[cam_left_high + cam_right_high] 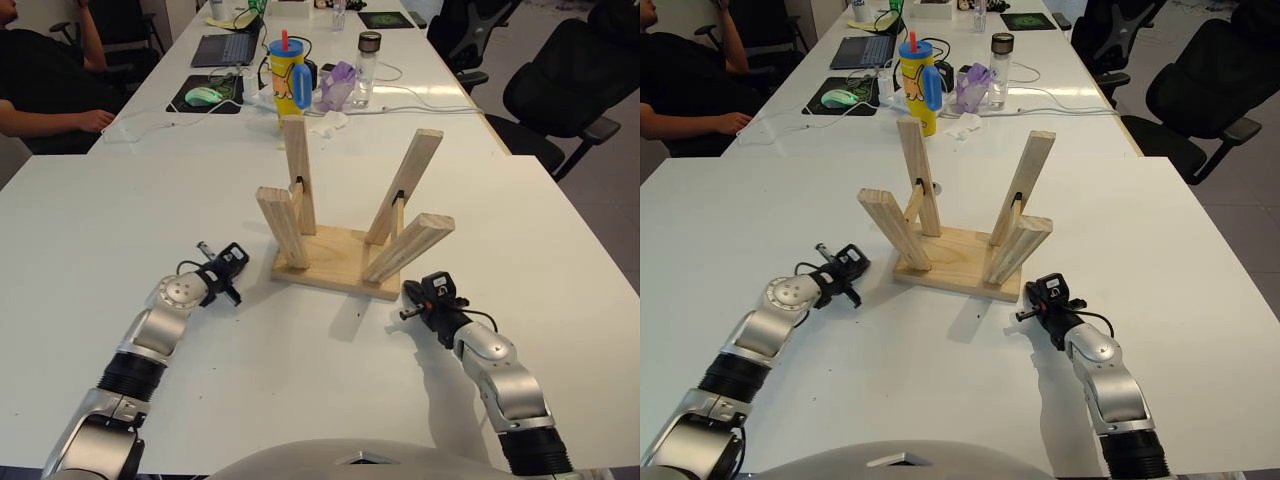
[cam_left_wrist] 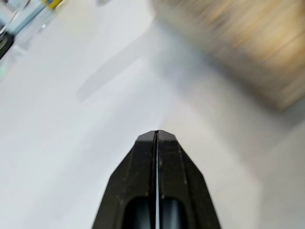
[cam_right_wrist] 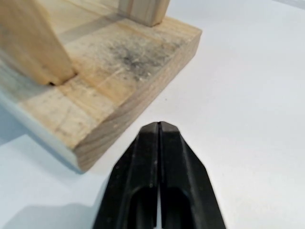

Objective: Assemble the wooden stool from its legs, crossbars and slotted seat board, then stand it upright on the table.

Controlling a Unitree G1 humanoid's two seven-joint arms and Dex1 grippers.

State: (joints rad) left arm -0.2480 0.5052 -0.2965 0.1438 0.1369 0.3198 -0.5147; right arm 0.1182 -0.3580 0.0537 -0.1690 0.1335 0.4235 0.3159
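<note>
Item: wooden stool (image 1: 340, 262), inverted. Left eye view: the slotted seat board (image 1: 330, 268) lies flat on the white table (image 1: 120, 220) with four legs (image 1: 298, 175) pointing up and splayed; the crossbars are too hidden between the leg pairs to confirm. The left gripper (image 1: 232, 265) sits near the board's left edge and the right gripper (image 1: 430, 293) just beside its near right corner; neither touches the wood. Right eye view: same layout, one arm on each side of the stool, both low over the table. Left wrist view: fingers (image 2: 143, 162) pressed together with nothing between them; blurred wood lies ahead, apart from the tips. Right wrist view: jaws likewise shut and empty, and the board's corner, with one leg seated in its slot, lies just ahead. Step, as judged: assembly looks finished and the turn upright is not yet done. The next move calls for opening both grippers, taking hold on opposite sides, and turning the stool over together so the legs stay seated.
</note>
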